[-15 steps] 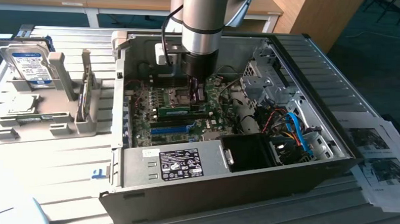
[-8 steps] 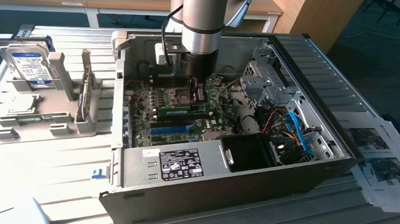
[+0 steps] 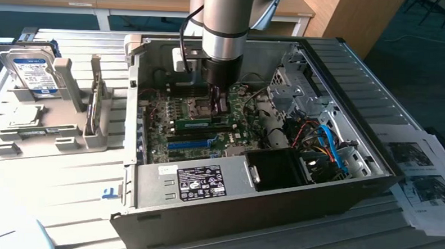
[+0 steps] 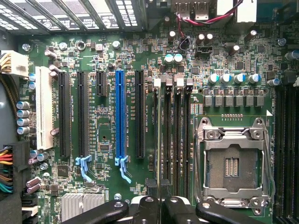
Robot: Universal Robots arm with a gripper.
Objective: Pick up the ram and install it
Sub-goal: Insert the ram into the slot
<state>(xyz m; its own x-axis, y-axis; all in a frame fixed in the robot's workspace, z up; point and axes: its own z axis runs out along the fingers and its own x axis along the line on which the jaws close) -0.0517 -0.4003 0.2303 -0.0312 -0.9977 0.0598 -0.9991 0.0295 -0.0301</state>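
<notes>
Exterior view: the arm point(image 3: 225, 23) is reaching down into the open computer case point(image 3: 359, 91) sitting on the desk point(image 3: 55, 173).
Fingers point(image 4: 145, 211): pressing nearly together, pinching the ram point(image 3: 200, 124) by its top edge.
Ram: standing on edge over the black memory slots point(image 4: 176, 140), lying between the processor socket point(image 4: 232, 163) and the blue slot point(image 4: 120, 116).

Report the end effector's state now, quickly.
End effector: closed on the ram, gripping it by its upper edge.
</notes>
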